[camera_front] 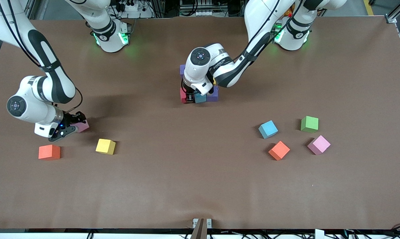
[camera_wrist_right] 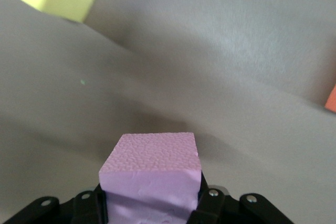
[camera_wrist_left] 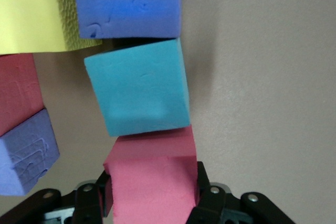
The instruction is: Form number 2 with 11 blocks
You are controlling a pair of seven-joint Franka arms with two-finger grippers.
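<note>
2 grippers hold cubes: left gripper point(camera_wrist_left: 152, 203) pinches a red block point(camera_wrist_left: 152, 182) touching the number 2 point(camera_front: 200, 89); right gripper point(camera_wrist_right: 149, 203) clamps a pink block point(camera_wrist_right: 152, 177) well apart, toward the right arm's end.

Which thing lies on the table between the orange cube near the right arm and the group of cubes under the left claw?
A yellow cube lies there, beside that orange cube; otherwise bare table up to the cluster, as the front view shows.

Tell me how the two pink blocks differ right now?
One pink block is clamped in the right hand at the right arm's end of the table; the other pink block lies loose at the left arm's end, untouched. The loose one lies beside the green cube, nearer the front camera. Both look alike in size and colour.
</note>
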